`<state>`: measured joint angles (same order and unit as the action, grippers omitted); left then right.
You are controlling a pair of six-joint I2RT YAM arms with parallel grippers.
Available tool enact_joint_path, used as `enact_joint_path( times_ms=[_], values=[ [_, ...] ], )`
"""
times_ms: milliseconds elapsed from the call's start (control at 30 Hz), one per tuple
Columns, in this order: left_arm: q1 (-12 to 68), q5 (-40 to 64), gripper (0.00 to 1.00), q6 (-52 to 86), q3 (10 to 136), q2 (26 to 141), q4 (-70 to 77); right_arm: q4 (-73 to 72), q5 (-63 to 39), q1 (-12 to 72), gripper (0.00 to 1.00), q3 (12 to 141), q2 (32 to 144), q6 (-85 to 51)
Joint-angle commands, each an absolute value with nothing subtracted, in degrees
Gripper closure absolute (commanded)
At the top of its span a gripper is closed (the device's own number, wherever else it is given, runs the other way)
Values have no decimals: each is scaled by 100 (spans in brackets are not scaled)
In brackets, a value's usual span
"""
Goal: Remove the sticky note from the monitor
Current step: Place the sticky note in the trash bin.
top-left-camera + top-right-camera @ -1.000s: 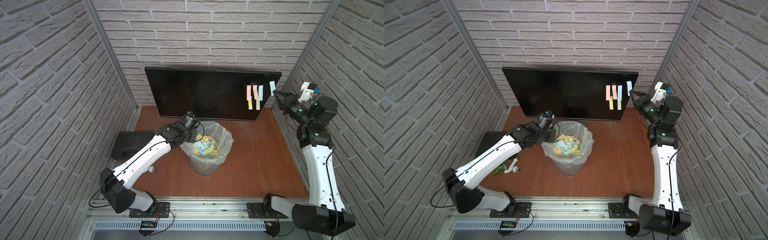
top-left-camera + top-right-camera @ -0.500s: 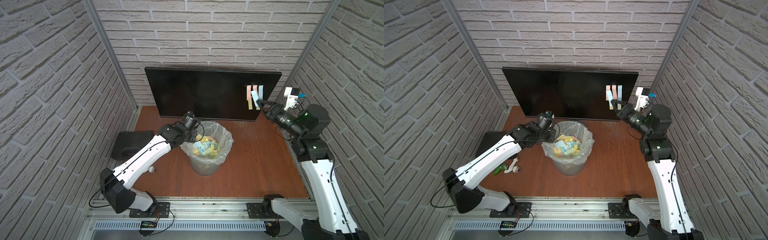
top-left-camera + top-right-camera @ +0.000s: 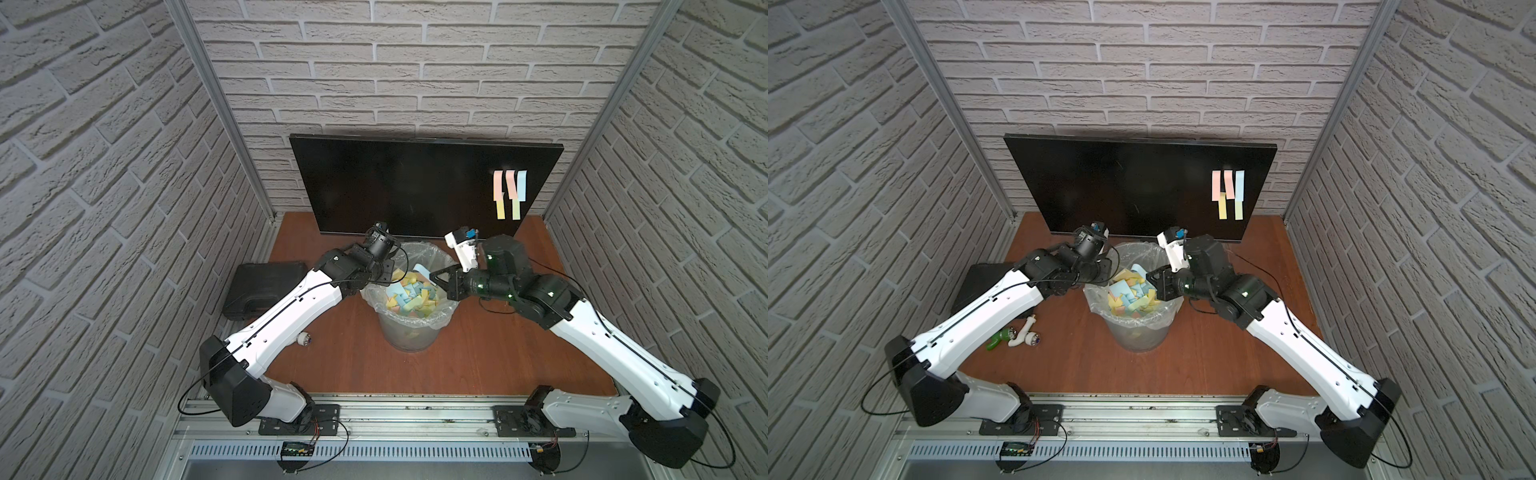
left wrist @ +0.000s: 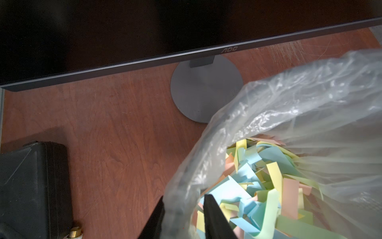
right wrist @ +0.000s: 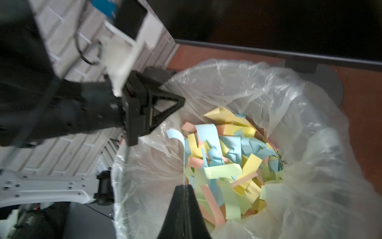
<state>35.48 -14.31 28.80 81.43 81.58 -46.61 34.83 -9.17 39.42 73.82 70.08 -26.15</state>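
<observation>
The monitor (image 3: 395, 183) (image 3: 1121, 183) stands at the back with several pink, blue and yellow sticky notes (image 3: 509, 193) (image 3: 1227, 193) stuck near its right edge. My right gripper (image 3: 433, 275) (image 5: 183, 186) is shut on one blue sticky note (image 5: 175, 134) (image 3: 423, 270), held edge-on over the open bin (image 3: 409, 332) full of coloured notes. On the bin's left side, my left gripper (image 3: 384, 270) (image 4: 184, 199) is shut on the clear liner's rim (image 4: 227, 124).
A black plastic case (image 3: 262, 291) (image 4: 31, 186) lies left of the bin. Small pipe fittings (image 3: 1017, 334) lie on the table under the left arm. The monitor's round grey stand base (image 4: 202, 93) sits just behind the bin. Brick walls close in on three sides.
My right arm has swung from the monitor's right edge down and left to above the bin, carrying the blue note. The left arm has not moved.
</observation>
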Motion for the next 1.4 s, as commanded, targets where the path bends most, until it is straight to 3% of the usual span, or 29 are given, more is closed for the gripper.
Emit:
enact_joint_path(
  times_ms=[0, 300, 467, 567, 733, 900, 1067, 1367],
  values=[
    [3593, -1335, 68, 2927, 8242, 8229, -4579, 3749, -37, 4217, 96, 7675, 7314, -1986],
    [3595, -1335, 68, 2926, 8293, 8260, -4575, 3744, 149, 4582, 95, 7942, 8127, -1786],
    [3589, -1340, 68, 2918, 8306, 8261, -4570, 3728, 228, 4608, 64, 8015, 8142, -1815],
    [3593, -1344, 68, 2909, 8309, 8255, -4581, 3667, 209, 4616, 53, 8015, 8045, -1855],
    [3595, -1345, 68, 2914, 8266, 8242, -4575, 3583, 121, 4614, 51, 8092, 7787, -1982],
    [3595, -1336, 68, 2917, 8230, 8228, -4562, 3582, 25, 4585, 43, 8320, 7530, -2057],
    [3590, -1337, 68, 2918, 8227, 8244, -4545, 3712, -3, 4376, 43, 8555, 7247, -2282],
    [3593, -1342, 68, 2914, 8219, 8247, -4533, 3531, -1295, 2345, 46, 8263, 6321, -3455]
  ],
)
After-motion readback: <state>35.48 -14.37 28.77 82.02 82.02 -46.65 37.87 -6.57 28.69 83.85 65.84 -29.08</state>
